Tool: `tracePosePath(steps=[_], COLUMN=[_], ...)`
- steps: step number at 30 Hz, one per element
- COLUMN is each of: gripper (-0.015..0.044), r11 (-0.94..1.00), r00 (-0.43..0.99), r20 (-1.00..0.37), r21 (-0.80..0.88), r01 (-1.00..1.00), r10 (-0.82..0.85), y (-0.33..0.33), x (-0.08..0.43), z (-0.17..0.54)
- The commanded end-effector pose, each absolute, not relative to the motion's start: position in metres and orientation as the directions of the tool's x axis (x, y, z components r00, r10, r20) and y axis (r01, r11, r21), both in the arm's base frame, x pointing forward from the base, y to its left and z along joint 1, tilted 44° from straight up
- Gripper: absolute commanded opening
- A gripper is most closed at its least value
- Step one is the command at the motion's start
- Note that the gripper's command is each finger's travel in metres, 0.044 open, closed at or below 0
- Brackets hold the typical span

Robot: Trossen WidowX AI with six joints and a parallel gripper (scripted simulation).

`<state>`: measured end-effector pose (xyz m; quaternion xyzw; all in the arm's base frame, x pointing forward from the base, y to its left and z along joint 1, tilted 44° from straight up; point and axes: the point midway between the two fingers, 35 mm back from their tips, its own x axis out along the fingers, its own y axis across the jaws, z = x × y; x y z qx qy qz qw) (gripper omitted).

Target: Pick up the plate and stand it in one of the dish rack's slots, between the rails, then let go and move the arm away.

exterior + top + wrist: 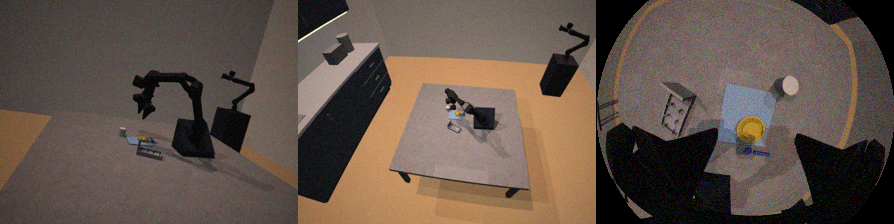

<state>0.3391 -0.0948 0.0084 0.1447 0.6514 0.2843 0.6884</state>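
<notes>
The yellow plate (pixel 457 113) (pixel 143 138) (pixel 750 129) lies flat on a light blue mat (pixel 451 116) (pixel 132 140) (pixel 741 100), near one end of it. The grey dish rack (pixel 450 125) (pixel 149 155) (pixel 682 91) stands on the table beside the mat, with one tall end wall and short pegs inside; its slots are empty. My gripper (pixel 450 104) (pixel 141 115) (pixel 758 136) is open and empty. It points down, well above the table, and the plate shows between its fingertips in the wrist view.
A white cup (pixel 447 107) (pixel 122 131) (pixel 790 85) stands off the mat's far side from the rack. A small dark blue object (pixel 463 113) (pixel 152 139) (pixel 761 153) lies close to the mat's edge near the plate. The arm's black base block (pixel 490 112) (pixel 180 138) stands to the right.
</notes>
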Motion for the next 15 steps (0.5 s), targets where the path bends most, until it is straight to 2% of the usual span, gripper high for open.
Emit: tracePosePath(steps=[1, 8, 15], gripper=[0.0400, 0.0400, 0.0400], r11=[0.760, 0.721, 0.717], r00=[-0.061, -0.090, -0.091], r20=[-0.771, -0.726, -0.720], r21=[0.635, 0.688, 0.693], r01=[-0.139, -0.088, -0.070], r10=[0.634, 0.682, 0.688], y=[-0.116, -0.125, -0.073], x=[0.314, 0.297, 0.288], z=[0.005, 0.000, -0.059])
